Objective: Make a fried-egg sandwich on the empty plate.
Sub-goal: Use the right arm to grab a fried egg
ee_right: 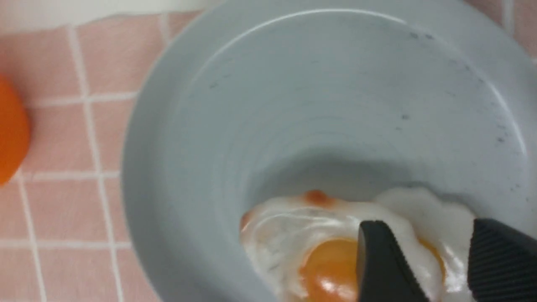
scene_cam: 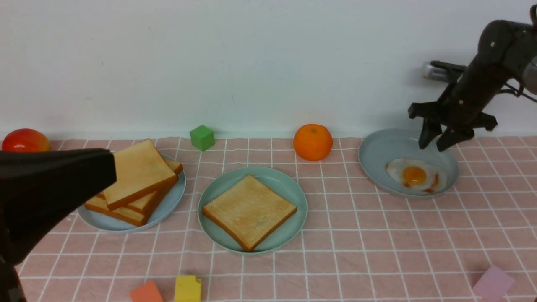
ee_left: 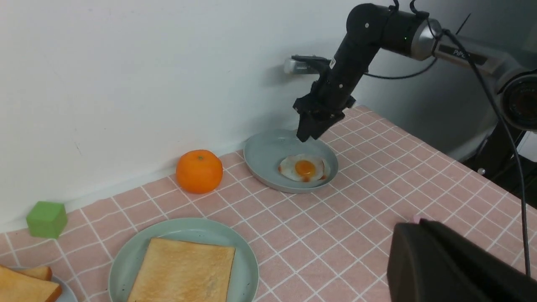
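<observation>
Toast point(scene_cam: 249, 213) on the green plate point(scene_cam: 303, 201), one corner toward the robot
Right of the toast, the right end effector point(scene_cam: 432, 144), apart-fingered and empty, hovers over eggs point(scene_cam: 415, 175); the left's is shut.

tbh the tablecloth point(scene_cam: 335, 235) is wide open in front of the grey-blue plate point(scene_cam: 369, 167), but the orange point(scene_cam: 313, 142) kinda blocks straight sideways moves between that and the green block point(scene_cam: 202, 138).

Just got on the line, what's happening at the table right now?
The right claw hangs open over the fried eggs on the grey plate, holding nothing yet as far as I can tell. One toast slice lies on the mint-green plate, with no egg on it. The left claw is shut.
</observation>
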Available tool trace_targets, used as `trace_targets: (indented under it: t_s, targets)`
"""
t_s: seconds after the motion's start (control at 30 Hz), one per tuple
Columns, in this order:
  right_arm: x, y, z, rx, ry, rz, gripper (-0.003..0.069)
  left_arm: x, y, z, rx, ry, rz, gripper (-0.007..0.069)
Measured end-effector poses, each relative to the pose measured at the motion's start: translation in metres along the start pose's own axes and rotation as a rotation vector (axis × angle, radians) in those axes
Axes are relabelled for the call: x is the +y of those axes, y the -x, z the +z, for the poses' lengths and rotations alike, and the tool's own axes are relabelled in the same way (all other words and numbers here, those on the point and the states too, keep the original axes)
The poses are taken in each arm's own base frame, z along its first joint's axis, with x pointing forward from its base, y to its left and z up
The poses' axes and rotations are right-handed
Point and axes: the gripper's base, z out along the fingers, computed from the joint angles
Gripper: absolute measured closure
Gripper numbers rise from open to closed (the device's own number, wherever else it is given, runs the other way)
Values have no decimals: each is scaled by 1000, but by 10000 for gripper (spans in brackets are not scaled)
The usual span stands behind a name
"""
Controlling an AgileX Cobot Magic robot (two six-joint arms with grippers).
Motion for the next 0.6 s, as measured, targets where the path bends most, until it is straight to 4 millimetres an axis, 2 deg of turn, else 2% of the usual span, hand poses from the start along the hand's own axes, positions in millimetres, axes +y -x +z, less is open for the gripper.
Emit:
trace_targets:
  t_s: [0.07,0.1,0.2,0.37,0.6]
  targets:
    - [6,0,2,3,4,-76,340,0,0,0,0,0,0,638]
    - [14,-1,5,9,10,-203,340,0,0,0,0,0,0,638]
    - [20,-3,16,26,29,-376,340,0,0,0,0,1,3,638]
    - [17,-2,34,19,37,-626,340,0,0,1,4,4,8,637]
    - [8,3,33,-32,12,-736,340,1,0,2,3,16,36,637]
